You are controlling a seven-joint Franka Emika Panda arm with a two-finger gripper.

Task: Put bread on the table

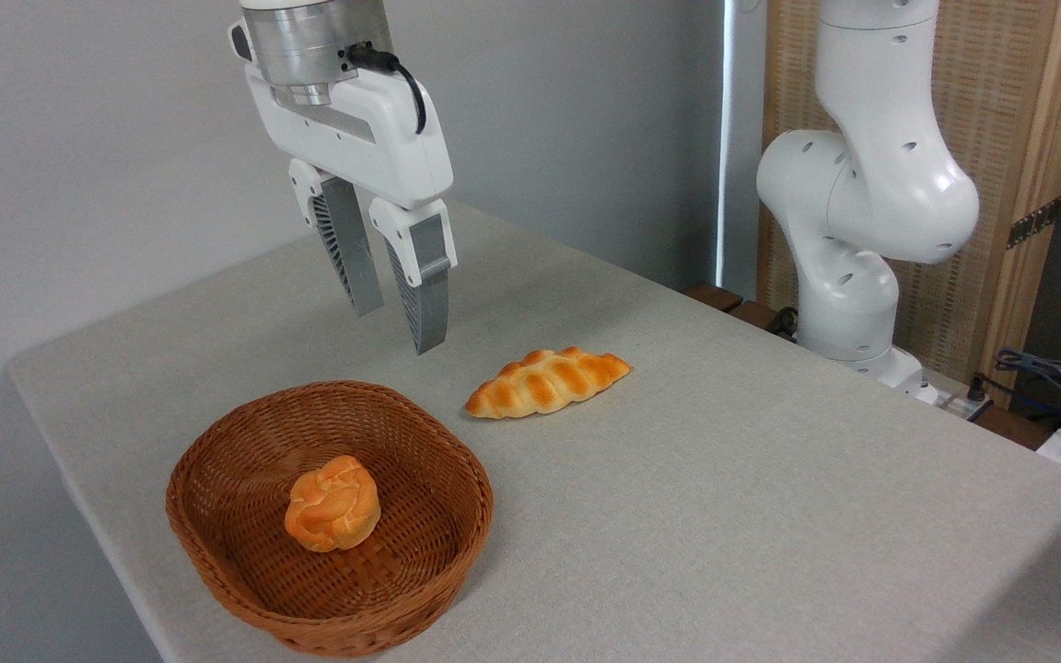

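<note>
Grey-beige and speckled, the bench (pixel 724 479) filled most of the frame, its rounded edges running along the left side and down to the lower right corner. On it, at lower left, the bread (pixel 332 504), a small knotted orange-golden bun, lay on the floor of a brown wicker basket (pixel 217 543), roughly at its middle and clear of the woven walls all round. That basket stood close to the bench's near left edge. Just right of its far rim, apart from it, a long braided loaf (pixel 549 381) rested on the bare surface at centre frame. Wide open bench stretched to the right and front of the loaf. Above the basket's far rim, upper left of centre, the pincer (pixel 395 308) hung in the air with its two fingers parted and nothing between them. At upper right the white arm base (pixel 862 184) rose beside a wooden slatted panel (pixel 1019 110); a plain grey wall lay behind.
</note>
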